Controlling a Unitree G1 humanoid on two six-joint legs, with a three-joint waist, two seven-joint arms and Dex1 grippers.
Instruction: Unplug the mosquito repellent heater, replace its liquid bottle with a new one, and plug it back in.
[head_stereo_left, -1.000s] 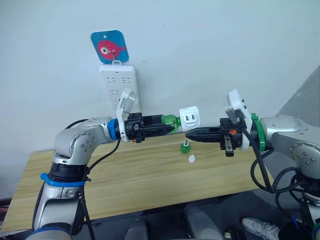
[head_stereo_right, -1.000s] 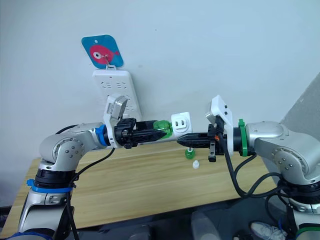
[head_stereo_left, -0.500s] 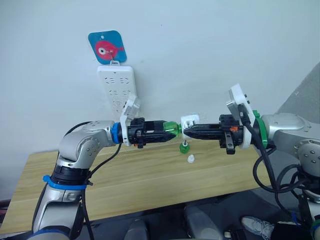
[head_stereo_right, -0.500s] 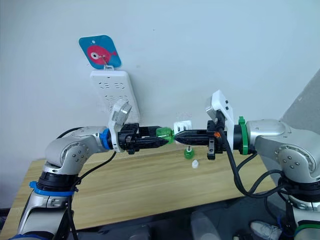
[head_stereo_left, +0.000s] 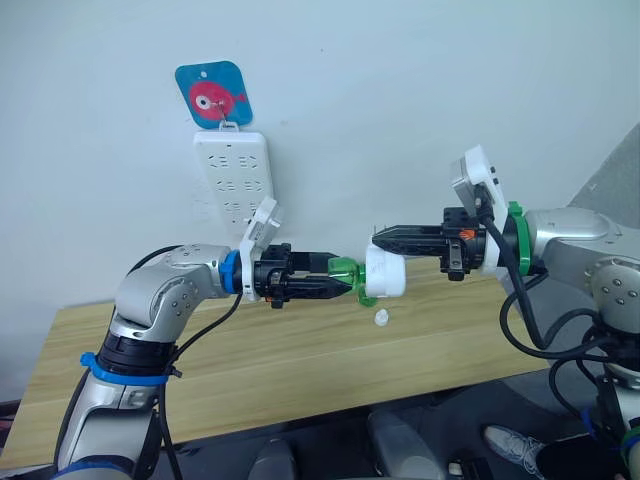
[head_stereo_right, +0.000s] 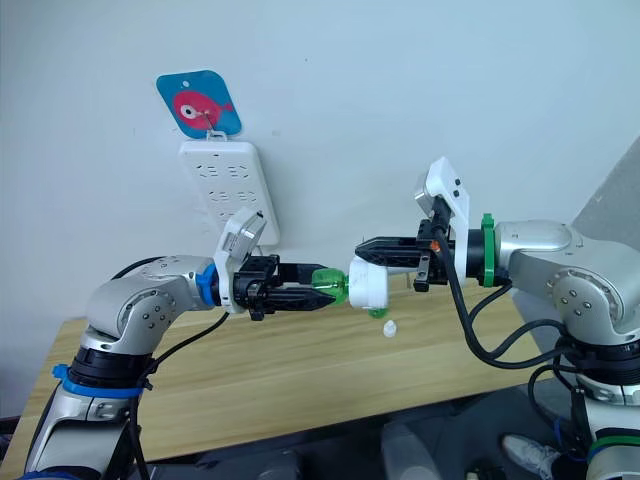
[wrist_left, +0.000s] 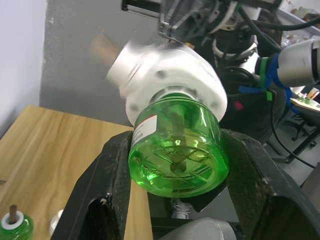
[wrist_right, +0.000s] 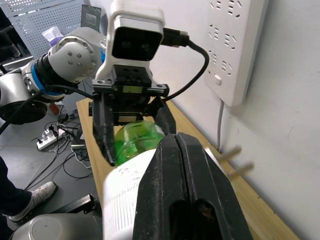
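A green liquid bottle (head_stereo_left: 346, 272) is held out level over the table, and my left gripper (head_stereo_left: 336, 278) is shut on it. The wrist view shows its fingers (wrist_left: 111, 190) clamping both sides of the bottle (wrist_left: 175, 150). The white mosquito repellent heater (head_stereo_left: 386, 274) sits on the bottle's neck, blurred. My right gripper (head_stereo_left: 378, 238) is shut, its tips lying on top of the heater (wrist_right: 125, 185), with nothing seen between them. Another small green bottle (wrist_left: 12, 227) with a wick stands on the table below.
A white power strip (head_stereo_left: 232, 180) hangs on the wall under a blue fish tag (head_stereo_left: 213, 95). A small white cap (head_stereo_left: 381, 318) lies on the wooden table (head_stereo_left: 300, 350) near the standing bottle. A grey panel leans at the far right.
The heater has turned on the bottle and now sits lower. My right gripper has risen from beside the heater to above it. My left gripper has dropped slightly.
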